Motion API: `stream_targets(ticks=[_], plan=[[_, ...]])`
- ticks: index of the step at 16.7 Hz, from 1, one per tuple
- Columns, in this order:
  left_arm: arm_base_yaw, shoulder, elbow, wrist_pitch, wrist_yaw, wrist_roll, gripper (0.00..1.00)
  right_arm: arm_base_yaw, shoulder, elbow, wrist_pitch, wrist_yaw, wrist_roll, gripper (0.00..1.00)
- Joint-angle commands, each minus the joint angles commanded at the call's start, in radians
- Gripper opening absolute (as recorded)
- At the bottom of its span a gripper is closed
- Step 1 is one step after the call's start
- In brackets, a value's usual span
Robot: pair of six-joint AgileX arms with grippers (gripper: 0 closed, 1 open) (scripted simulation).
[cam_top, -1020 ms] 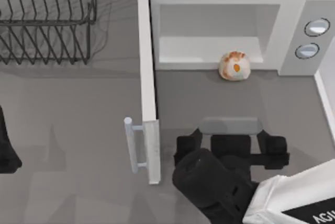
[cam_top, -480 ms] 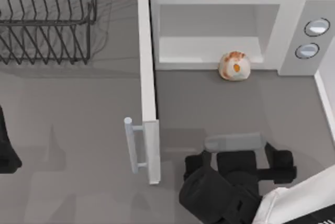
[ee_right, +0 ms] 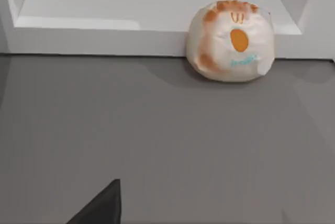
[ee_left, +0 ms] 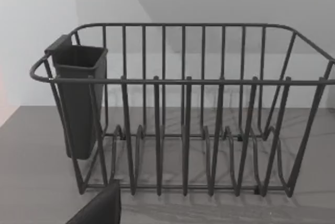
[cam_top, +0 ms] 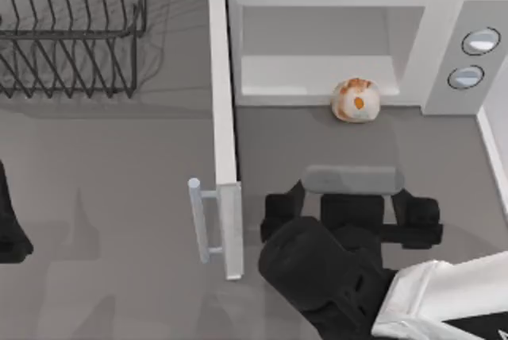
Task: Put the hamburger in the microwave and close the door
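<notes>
Right end effector (cam_top: 352,214), fingers spread wide and grasping nothing, hovers over the tabletop (cam_top: 119,165) in front of the microwave (cam_top: 341,38), at 6 o'clock from the hamburger (cam_top: 355,100). The hamburger rests on the tabletop against the front lip of the cavity, outside it. The door (cam_top: 225,129) stands swung open at 9 o'clock of the cavity, its bar handle (cam_top: 196,221) facing away from the end effector. Left arm (cam_top: 9,221) is parked at the left edge; a wire rack (cam_top: 71,30) stands at 10 o'clock.
</notes>
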Motion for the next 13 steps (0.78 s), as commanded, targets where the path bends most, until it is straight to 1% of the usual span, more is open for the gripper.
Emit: stream_targets(ticks=[13], plan=[[0.000,0.000,0.000,0.000,0.000,0.000,1.00,-0.001,-0.174,0.050,-0.294,-0.024,-0.006,1.00]])
